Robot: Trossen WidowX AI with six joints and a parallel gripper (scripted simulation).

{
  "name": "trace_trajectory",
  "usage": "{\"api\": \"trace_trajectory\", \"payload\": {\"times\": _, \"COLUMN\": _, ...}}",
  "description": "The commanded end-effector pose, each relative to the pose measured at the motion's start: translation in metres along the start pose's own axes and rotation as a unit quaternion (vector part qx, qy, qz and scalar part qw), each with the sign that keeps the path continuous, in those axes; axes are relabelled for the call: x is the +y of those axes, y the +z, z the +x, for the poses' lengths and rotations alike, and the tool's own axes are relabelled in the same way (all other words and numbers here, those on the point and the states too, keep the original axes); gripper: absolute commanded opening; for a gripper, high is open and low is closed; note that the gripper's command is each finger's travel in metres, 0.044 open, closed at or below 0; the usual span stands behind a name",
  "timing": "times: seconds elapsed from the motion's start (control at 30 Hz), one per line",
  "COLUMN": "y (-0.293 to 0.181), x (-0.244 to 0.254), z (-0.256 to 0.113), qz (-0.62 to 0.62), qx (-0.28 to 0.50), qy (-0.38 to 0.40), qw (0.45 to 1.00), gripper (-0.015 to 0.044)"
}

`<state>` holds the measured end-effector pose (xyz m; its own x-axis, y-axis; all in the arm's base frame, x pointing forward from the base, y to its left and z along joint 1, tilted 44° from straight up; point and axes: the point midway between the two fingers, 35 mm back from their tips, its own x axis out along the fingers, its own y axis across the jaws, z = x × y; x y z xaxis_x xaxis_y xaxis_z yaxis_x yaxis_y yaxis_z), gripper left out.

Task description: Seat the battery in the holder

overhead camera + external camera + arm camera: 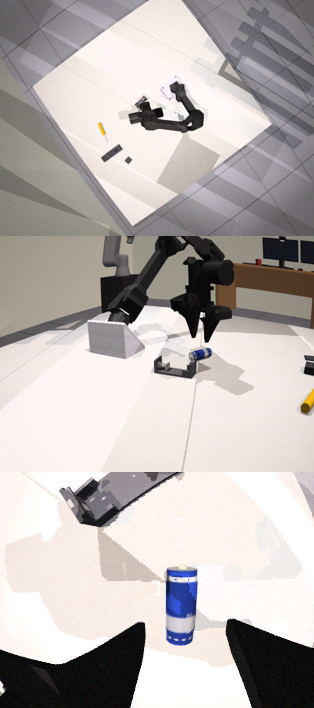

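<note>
The blue battery (200, 354) (181, 604) with a silver band lies on its side on the table, outside the holder. Its terminal end points to the top of the wrist view. The dark holder (175, 371) (122, 494) (138, 102) stands on the table beside it, with a coil spring (161, 365) at one end and the lip at the other. The holder's bed is vacant. My gripper (200, 339) (186, 628) is open and empty above the battery, its two fingertips apart to either side of it in the wrist view. The arm hides the battery in the top view.
A pale wedge-shaped block (166, 88) (107, 338) stands near the arm. A yellow-handled screwdriver (101, 129) (308, 402), a dark long device (111, 153) and a small dark square (128, 160) lie farther off on the table.
</note>
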<state>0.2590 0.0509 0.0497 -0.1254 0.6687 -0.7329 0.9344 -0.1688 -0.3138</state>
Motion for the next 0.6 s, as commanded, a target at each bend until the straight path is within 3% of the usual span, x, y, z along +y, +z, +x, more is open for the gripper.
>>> {"api": "trace_trajectory", "payload": {"times": 0.0, "y": -0.001, "x": 0.001, "z": -0.001, "qz": 0.015, "qx": 0.005, "qy": -0.005, "qw": 1.000, "gripper": 0.0247}}
{"api": "trace_trajectory", "payload": {"times": 0.57, "y": -0.001, "x": 0.002, "z": 0.023, "qz": 0.015, "qx": 0.005, "qy": -0.004, "qw": 1.000, "gripper": 0.0247}}
